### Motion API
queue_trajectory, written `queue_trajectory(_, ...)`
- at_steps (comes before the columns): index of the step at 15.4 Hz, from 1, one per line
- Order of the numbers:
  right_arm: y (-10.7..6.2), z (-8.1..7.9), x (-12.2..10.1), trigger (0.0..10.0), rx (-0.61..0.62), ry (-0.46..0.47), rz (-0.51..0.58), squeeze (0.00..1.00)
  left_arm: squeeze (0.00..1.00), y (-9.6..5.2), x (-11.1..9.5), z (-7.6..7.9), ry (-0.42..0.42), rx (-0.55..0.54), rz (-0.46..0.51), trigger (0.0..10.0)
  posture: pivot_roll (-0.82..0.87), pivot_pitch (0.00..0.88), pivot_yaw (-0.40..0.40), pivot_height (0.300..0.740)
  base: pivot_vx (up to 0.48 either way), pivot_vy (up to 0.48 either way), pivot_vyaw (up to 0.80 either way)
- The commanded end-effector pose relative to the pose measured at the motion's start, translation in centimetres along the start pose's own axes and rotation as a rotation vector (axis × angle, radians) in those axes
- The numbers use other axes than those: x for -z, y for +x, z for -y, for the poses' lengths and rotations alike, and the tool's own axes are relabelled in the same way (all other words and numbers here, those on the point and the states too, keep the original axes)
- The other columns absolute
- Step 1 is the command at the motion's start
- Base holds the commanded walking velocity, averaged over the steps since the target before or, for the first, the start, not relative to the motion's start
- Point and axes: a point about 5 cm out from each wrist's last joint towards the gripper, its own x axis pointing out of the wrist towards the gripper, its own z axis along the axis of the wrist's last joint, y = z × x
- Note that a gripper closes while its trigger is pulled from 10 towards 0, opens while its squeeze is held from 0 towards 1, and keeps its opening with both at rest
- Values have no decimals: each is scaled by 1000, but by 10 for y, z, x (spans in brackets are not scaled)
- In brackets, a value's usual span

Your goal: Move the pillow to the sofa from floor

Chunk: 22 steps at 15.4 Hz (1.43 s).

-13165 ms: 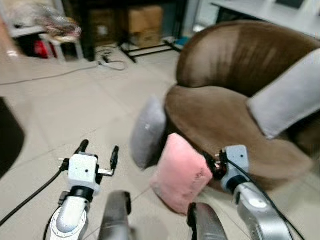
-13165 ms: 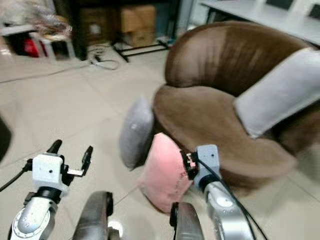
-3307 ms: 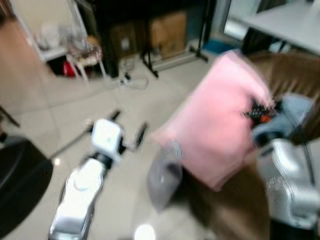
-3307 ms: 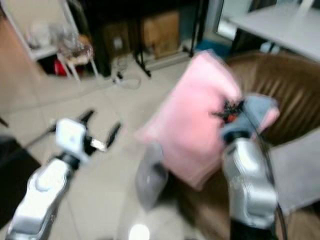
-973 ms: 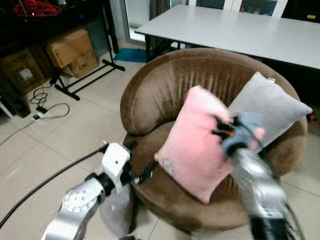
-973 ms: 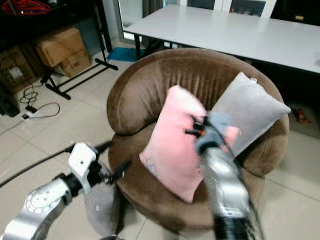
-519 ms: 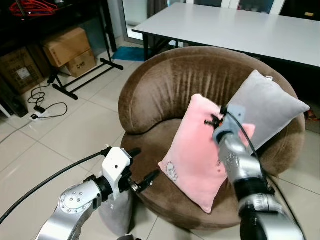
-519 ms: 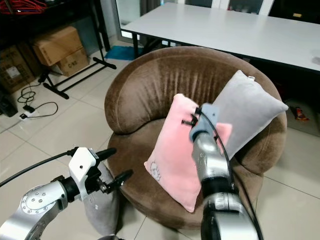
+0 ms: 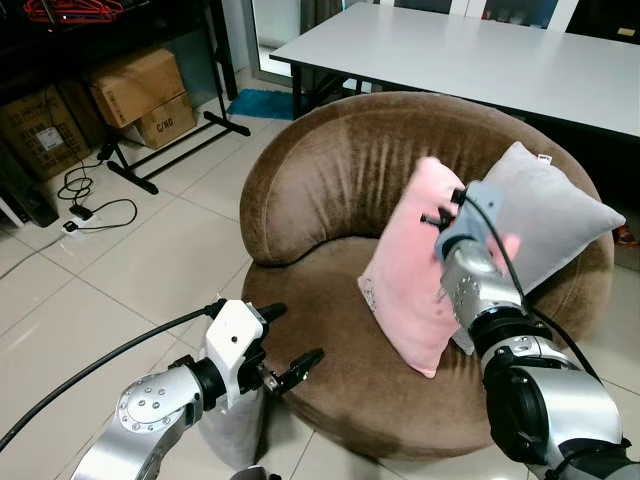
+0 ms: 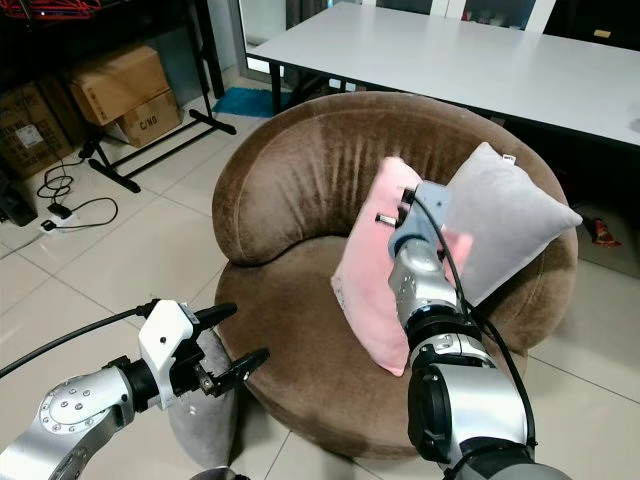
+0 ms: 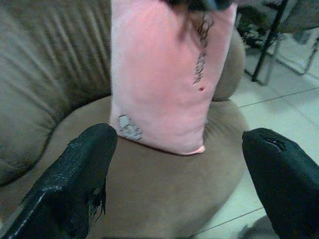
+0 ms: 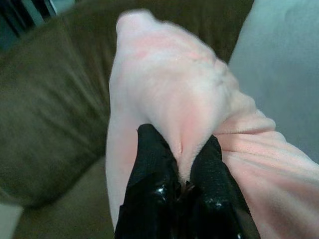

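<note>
Right pincer (image 12: 182, 172) clamps pink pillow (image 9: 410, 270) upright on sofa (image 9: 330, 190) (left pincer (image 9: 290, 345) apart).

Seat front: bare cushion of the brown sofa (image 9: 330, 300), open from the left.
Seat right: blocked by pink pillow (image 9: 405, 285) and grey pillow (image 9: 545, 220).
Rear: sofa backrest (image 9: 350, 165) walls it in.

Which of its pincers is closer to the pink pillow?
Right. The right pincer is pinching the pink pillow near its top; the left pincer hovers open, apart, by the sofa's front.
</note>
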Motion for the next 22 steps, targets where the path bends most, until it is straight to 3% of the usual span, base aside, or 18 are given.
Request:
queue_trajectory(1,0,-4,4,10000,-6,-52,-29,1000,0,0,-2,4,-10,39,-4,10000,-21,0,1,740,0,0,0)
queue_trajectory(4,-1,-2,6,10000,31,-169,11,1000,0,-1,-1,6,-38,73,-8,10000,-22,0,1,740,0,0,0)
queue_trajectory(5,-1,-3,2,10000,11,-89,50,1000,0,-1,-2,4,-35,72,-5,10000,-27,0,5,740,0,0,0)
queue_trajectory(8,0,3,-15,10000,5,-58,160,1000,0,0,-4,2,-27,62,6,10000,-36,0,10,740,0,0,0)
queue_trajectory(9,0,8,-27,10000,36,-4,220,1000,0,2,-6,0,-25,51,17,10000,-41,0,14,740,0,0,0)
queue_trajectory(10,-1,10,-31,10000,48,-4,247,627,0,2,-6,0,-25,49,19,10000,-43,0,15,740,0,0,0)
queue_trajectory(11,-1,16,-40,10000,107,-52,306,0,0,4,-7,-1,-22,45,25,10000,-48,0,18,740,0,0,0)
queue_trajectory(13,-1,15,-47,10000,24,1,322,0,0,6,-9,-4,-5,19,33,10000,-48,0,18,740,0,0,0)
queue_trajectory(15,-1,19,-52,10000,5,21,333,0,0,9,-9,-13,32,-102,29,10000,-42,0,8,740,0,0,0)
queue_trajectory(16,-9,23,-45,10000,-51,6,333,0,0,9,-16,-19,33,-236,99,10000,-41,0,0,740,0,0,0)
queue_trajectory(18,-35,26,-26,10000,-156,-77,347,0,0,4,-20,-20,15,-376,157,10000,-42,0,-4,740,0,0,0)
queue_trajectory(19,-42,28,-21,10000,-168,-74,342,0,0,3,-20,-20,10,-404,162,10000,-42,0,-4,740,0,0,0)
queue_trajectory(20,-70,32,-6,10000,-216,-54,325,0,0,-2,-18,-17,19,-460,151,10000,-57,0,-6,740,0,0,0)
queue_trajectory(22,-94,26,6,10000,-315,-65,273,0,0,-7,-15,-12,7,-494,150,10000,-72,0,-9,740,0,277,0)
